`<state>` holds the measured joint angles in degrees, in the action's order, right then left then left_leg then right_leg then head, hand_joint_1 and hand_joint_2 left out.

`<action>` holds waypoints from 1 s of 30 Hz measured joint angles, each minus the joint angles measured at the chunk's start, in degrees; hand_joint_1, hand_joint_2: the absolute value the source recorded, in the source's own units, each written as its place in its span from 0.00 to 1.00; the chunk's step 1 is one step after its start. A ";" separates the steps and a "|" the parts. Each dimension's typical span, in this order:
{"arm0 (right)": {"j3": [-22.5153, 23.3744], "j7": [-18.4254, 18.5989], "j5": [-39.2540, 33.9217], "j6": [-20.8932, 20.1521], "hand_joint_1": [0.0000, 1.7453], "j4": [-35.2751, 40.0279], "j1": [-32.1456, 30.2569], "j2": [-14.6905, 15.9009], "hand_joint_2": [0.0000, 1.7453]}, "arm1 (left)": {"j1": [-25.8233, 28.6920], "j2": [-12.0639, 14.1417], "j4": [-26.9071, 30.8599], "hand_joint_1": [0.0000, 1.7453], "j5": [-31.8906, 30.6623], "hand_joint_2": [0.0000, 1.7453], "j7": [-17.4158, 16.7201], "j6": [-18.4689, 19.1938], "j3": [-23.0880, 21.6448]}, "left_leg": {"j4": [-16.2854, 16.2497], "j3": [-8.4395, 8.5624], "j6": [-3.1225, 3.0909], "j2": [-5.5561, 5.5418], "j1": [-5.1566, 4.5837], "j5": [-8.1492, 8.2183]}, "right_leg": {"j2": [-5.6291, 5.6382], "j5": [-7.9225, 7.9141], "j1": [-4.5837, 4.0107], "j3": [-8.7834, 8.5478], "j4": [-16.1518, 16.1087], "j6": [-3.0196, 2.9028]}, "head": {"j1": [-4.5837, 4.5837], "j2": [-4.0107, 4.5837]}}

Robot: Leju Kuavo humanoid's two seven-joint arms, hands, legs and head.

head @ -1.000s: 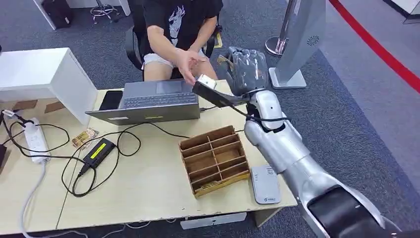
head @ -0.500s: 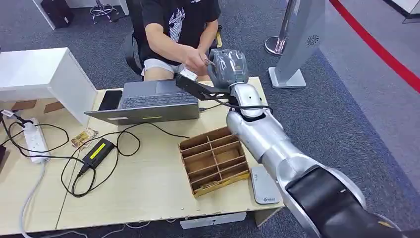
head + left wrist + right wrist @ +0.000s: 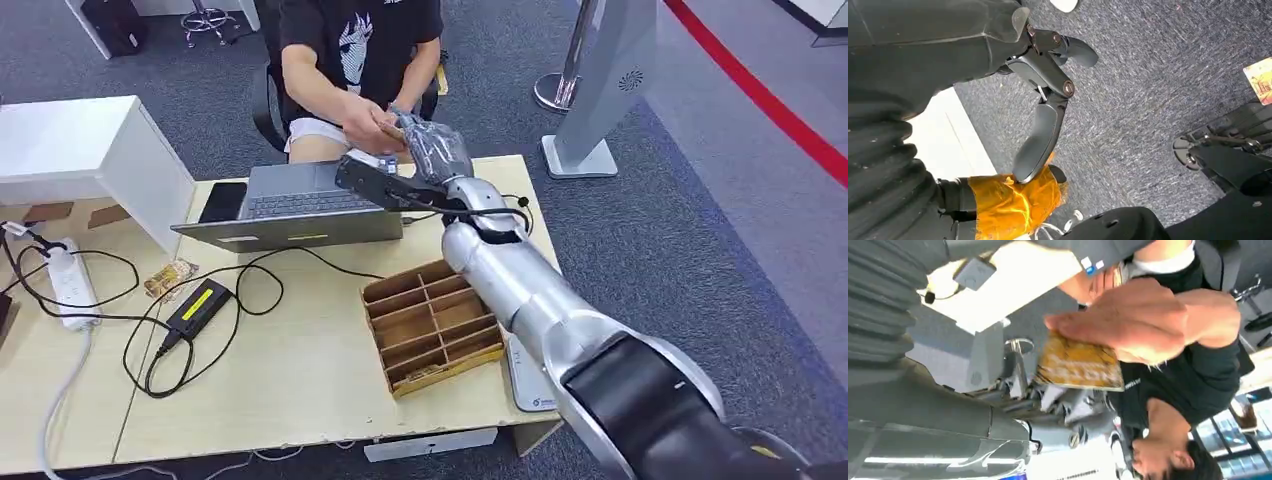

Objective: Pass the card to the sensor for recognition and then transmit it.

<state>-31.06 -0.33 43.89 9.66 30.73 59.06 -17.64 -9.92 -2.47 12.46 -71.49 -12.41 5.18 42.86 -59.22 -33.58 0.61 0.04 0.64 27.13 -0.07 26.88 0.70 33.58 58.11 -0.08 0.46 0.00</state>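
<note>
The right hand is open; the person's hand grips the yellow patterned card.

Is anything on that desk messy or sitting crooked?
Mostly the cables: black leads loop loosely across the table around a power adapter. The wooden divider box sits skewed to the table edge, and the grey card reader lies close to the front corner.

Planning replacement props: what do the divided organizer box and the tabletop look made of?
Organizer box: likely thin brown cardboard or fibreboard, matte, with slotted dividers and raw edges. Tabletop: pale wood-look board, probably plywood or laminate, smooth with a seam line.
</note>
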 joint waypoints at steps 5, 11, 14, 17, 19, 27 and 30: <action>3.15 0.77 -5.16 0.37 0.00 -1.16 0.79 1.40 0.00 | 0.31 0.09 0.00 0.00 0.09 1.00 0.09 -0.11 0.00 | -0.02 -0.01 0.00 -0.02 0.00 0.00 | -0.04 0.00 0.00 0.01 -0.01 0.00 | 0.00 0.00; 11.46 1.14 -17.71 1.57 0.00 -3.67 1.66 6.34 0.00 | 0.85 0.33 0.00 0.00 0.74 1.00 0.44 -0.55 0.15 | -0.05 -0.04 -0.01 -0.12 -0.02 0.00 | -0.12 -0.02 0.02 -0.02 -0.05 0.03 | 0.00 0.00; 17.67 0.00 -24.88 -0.26 0.00 -5.23 1.60 9.42 0.00 | 1.04 0.50 0.00 0.00 1.09 1.00 0.48 -0.63 0.68 | -0.06 -0.08 -0.01 -0.26 -0.03 0.00 | -0.26 -0.02 0.02 -0.03 -0.06 0.04 | 0.02 -0.02; 24.16 -1.75 -32.94 -2.91 0.00 -6.60 0.79 12.29 0.00 | 1.50 0.77 0.00 0.00 1.44 1.00 0.59 -0.72 1.14 | -0.08 -0.06 -0.04 -0.19 -0.03 0.02 | -0.21 -0.02 0.03 -0.02 -0.08 0.04 | -0.02 0.00; 28.68 -3.28 -38.67 -5.14 0.00 -7.32 -0.57 14.36 0.00 | 1.82 0.83 0.00 0.00 1.79 1.00 0.81 -0.90 1.51 | -0.08 -0.07 -0.06 -0.27 -0.02 0.03 | -0.27 -0.01 0.03 -0.03 -0.09 0.05 | 0.00 0.00; 46.95 -7.78 -58.21 -17.58 0.00 -9.57 -12.48 21.23 0.00 | 2.72 0.94 0.00 0.00 3.10 1.00 1.20 -2.10 3.59 | -0.05 -0.09 -0.11 -0.30 -0.02 0.12 | -0.34 0.04 0.02 -0.02 -0.11 0.10 | 0.00 0.00; 53.14 -7.82 -65.08 -21.64 0.00 -10.27 -19.30 22.93 1.00 | 2.99 0.92 0.00 0.00 3.83 1.00 2.10 -3.54 4.29 | -0.05 -0.07 -0.18 -0.34 -0.01 0.19 | -0.41 0.14 0.00 -0.07 -0.15 0.13 | 0.00 0.00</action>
<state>22.09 -8.15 -21.19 -11.98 20.46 39.76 5.29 -6.94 -1.55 12.46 -67.67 -10.31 1.64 47.15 -59.27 -33.65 0.43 -0.31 0.63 27.32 -0.48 27.02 0.71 33.51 57.96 0.05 0.46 0.00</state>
